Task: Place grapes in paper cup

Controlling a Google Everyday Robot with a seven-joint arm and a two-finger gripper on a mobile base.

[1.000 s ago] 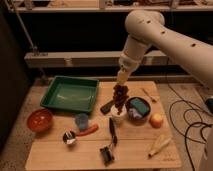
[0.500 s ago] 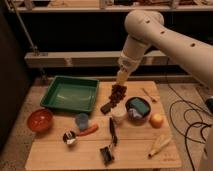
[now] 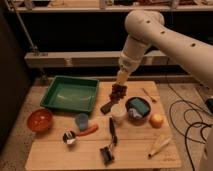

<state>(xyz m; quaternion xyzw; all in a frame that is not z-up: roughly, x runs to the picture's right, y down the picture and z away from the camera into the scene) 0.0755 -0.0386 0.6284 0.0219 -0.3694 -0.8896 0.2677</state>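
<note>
Dark shelving and a pale metal rail run behind a wooden table [image 3: 50, 150] set on a speckled floor; at its left edge sits an orange bowl [image 3: 39, 119], then a green tray [image 3: 71, 93] behind it; nearer the middle stand a small blue cup [image 3: 82, 120] and a carrot [image 3: 89, 130]; the paper cup [image 3: 118, 112] stands upright at the table's centre, mouth open; directly above it hang the grapes [image 3: 118, 92], a dark bunch drooping vertically, its lowest berries close over the rim but apart from it; the gripper [image 3: 120, 83] is clamped on the bunch's top, the white arm sloping up to the right; release looks due once the bunch lowers straight down; right of the cup lie a dark bowl [image 3: 137, 108] and an orange fruit [image 3: 157, 120].
</note>
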